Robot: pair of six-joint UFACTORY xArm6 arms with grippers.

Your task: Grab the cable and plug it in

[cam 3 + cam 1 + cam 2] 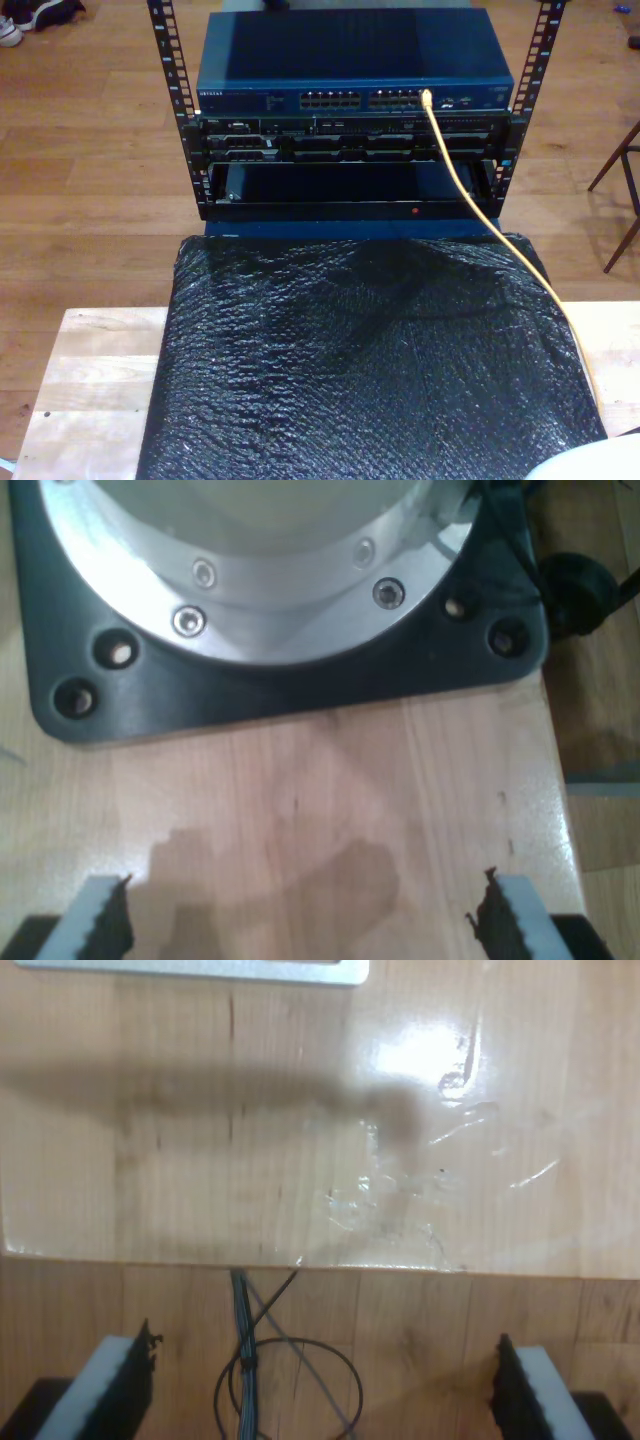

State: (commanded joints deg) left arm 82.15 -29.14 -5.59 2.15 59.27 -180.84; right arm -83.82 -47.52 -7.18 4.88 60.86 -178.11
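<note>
Look at the exterior view and you will see the long, thin yellow-orange cable [470, 195]. Its far tip sits in a port on the front of the dark blue flat switch box [355, 60], toward the exterior view's right end of the row of ports. The blue box rests at the top of a black metal rack [350, 150]. From the port the cable hangs down across the front of the rack, then runs over the crinkly black plastic sheet [360, 370] that covers the light wooden table [90, 380]. It goes on along the sheet's edge on the exterior view's right and leaves near the bottom corner on that side. The plug at the tip is too small for you to make out.

In the first wrist view, my first gripper [305, 920] is wide open, with nothing between its two toothed fingertips [100, 920]. Below it you see bare pale wood, and past that a round silver metal base [270, 570] bolted onto a black square plate [300, 685].

In the second wrist view, my second gripper [325, 1390] is wide open too, and it holds nothing. Under it is a shiny wooden table top [300, 1130], with the wood floor past its edge. A thin bundle of grey wires [243, 1360] and a loop of thin black wire [330, 1385] lie on that floor between the fingertips, but the fingers do not touch them
</note>
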